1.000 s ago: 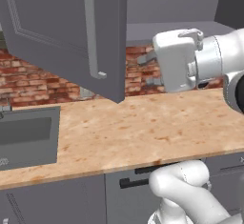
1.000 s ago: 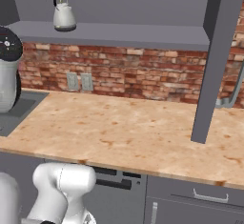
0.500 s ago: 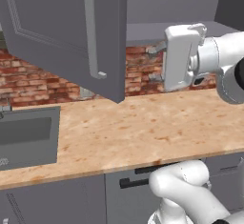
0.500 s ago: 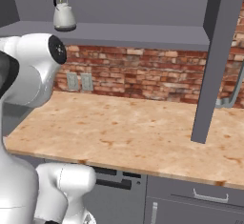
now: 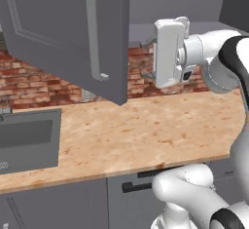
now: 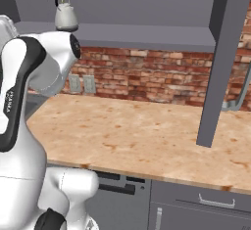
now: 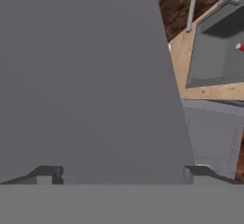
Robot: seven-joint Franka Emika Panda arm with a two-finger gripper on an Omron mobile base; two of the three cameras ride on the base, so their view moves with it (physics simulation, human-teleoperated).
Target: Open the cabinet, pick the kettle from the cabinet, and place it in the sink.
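Kettle (image 6: 65,13) on open cabinet (image 5: 73,33) shelf, seen from right base; sink (image 5: 26,138) low left in left base view. Gripper (image 7: 119,173) spread wide, empty, facing door. Since 1 second ago: hand swung toward door.

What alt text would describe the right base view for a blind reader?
A small silver kettle stands on the shelf of the open dark grey cabinet, above a brick wall. Below lies a wooden counter, with the white robot arm at the left.
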